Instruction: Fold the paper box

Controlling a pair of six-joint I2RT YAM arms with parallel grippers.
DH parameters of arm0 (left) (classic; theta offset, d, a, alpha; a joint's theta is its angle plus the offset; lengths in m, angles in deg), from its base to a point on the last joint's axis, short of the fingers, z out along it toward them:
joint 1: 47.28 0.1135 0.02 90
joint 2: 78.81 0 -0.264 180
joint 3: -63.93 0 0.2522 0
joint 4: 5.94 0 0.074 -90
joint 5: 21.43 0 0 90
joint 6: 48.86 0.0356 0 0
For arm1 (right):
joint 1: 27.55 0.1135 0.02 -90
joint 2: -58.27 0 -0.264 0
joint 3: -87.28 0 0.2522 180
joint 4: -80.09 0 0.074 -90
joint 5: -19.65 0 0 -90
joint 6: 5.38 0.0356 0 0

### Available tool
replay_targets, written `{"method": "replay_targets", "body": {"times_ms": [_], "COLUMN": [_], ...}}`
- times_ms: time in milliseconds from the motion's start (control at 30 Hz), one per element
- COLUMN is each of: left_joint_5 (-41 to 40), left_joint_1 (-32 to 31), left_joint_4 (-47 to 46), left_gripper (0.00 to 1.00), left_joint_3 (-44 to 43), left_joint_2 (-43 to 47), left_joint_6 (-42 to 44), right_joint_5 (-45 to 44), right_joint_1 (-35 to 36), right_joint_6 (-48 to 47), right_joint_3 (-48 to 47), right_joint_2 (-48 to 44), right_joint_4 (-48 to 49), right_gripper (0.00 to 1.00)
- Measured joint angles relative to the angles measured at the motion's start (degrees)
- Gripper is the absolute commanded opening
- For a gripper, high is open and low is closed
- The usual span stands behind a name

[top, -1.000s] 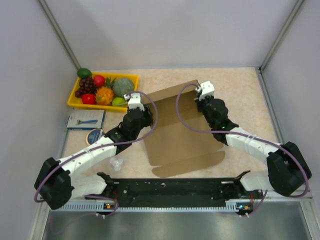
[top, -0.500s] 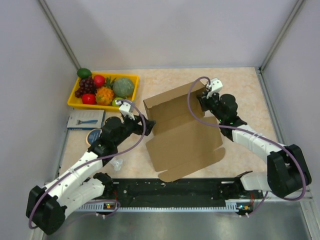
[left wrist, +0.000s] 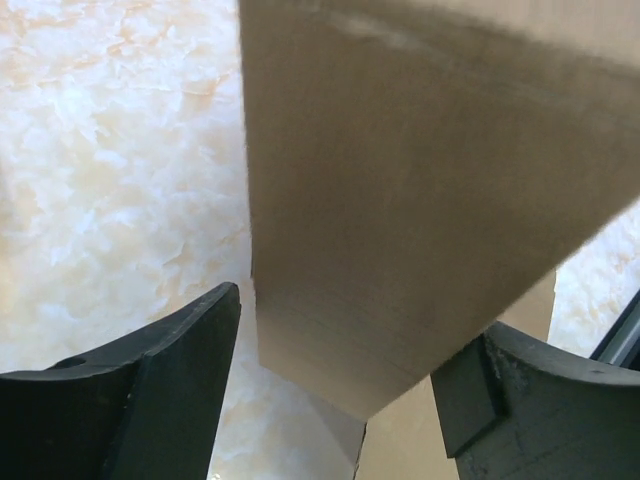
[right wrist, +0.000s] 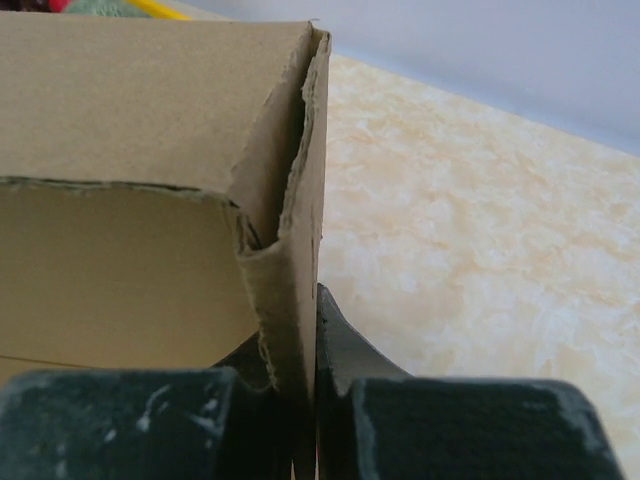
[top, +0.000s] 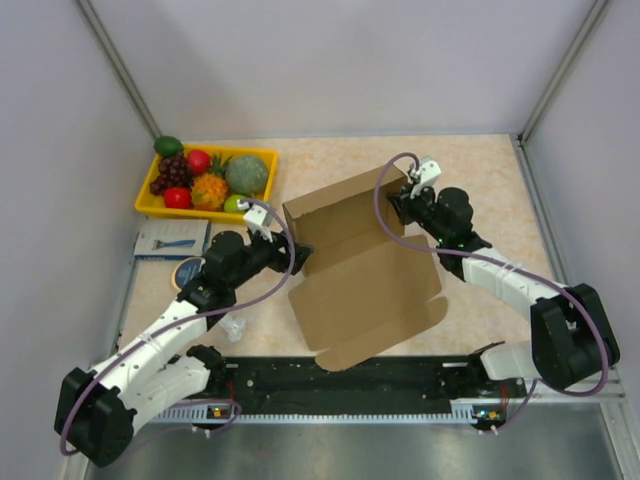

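Observation:
The paper box point(top: 360, 275) is plain brown cardboard and lies mid-table, half opened, with its far wall raised and a rounded tab at the near edge. My right gripper point(top: 402, 205) is shut on the box's far right corner wall. In the right wrist view the doubled cardboard edge point(right wrist: 290, 200) is pinched between the fingertips of the gripper point(right wrist: 308, 380). My left gripper point(top: 298, 258) is open at the box's left edge. In the left wrist view a cardboard flap point(left wrist: 420, 200) hangs between the gripper's point(left wrist: 340, 400) wide-apart fingers, and neither finger shows contact with it.
A yellow tray point(top: 150, 208) of fruit stands at the far left. A blue-white packet point(top: 172, 240) and a round tin point(top: 190, 272) lie near it. A small clear object point(top: 234, 328) lies by the left arm. A black rail point(top: 340, 378) runs along the near edge.
My left gripper has opened wider at the box's left edge. The box has turned and shifted slightly left. The right gripper keeps its hold on the far right corner.

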Motion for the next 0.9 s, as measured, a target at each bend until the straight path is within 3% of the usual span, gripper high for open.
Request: {"method": "replay_targets", "body": {"times_ms": [133, 233, 333, 400, 567, 667, 800, 900], "left_joint_5": [1.5, 2.8, 4.2, 4.9, 2.7, -1.9, -10.8, -19.1], "left_joint_1": [0.1, 0.6, 1.1, 1.2, 1.0, 0.4, -0.8, -1.4], "left_joint_4": [-0.4, -0.9, -1.9, -2.4, -1.3, -0.9, 0.8, 2.7], "left_gripper": [0.60, 0.58, 0.58, 0.66, 0.64, 0.52, 0.26, 0.16], "left_joint_3": [-0.1, -0.1, -0.2, -0.4, -1.7, -1.8, -1.9, -1.9], "left_joint_2": [-1.6, -3.3, -5.2, -6.2, -7.4, -7.3, -7.3, -7.3], "left_joint_6": [-0.8, -1.5, -2.5, -3.2, -4.0, -4.0, -3.4, -2.7], "right_joint_5": [-5.6, -13.4, -21.0, -24.1, -25.8, -25.4, -25.3, -25.1], "right_joint_1": [3.2, 6.5, 9.2, 10.2, 10.7, 11.0, 11.6, 12.5], "right_joint_6": [-1.1, -2.6, -3.9, -4.4, -4.2, -3.3, -1.0, 0.8], "right_joint_3": [0.0, 0.0, 0.5, 0.6, 0.6, 0.6, 0.6, 1.0], "right_joint_2": [0.3, 0.4, 0.4, 0.4, 0.4, 0.4, 0.4, -0.2], "right_joint_4": [-2.9, -2.9, -1.9, -1.6, -1.0, -1.1, -2.0, -2.8], "right_gripper": [0.00, 0.00, 0.00, 0.00, 0.00, 0.00, 0.00, 0.00]}}
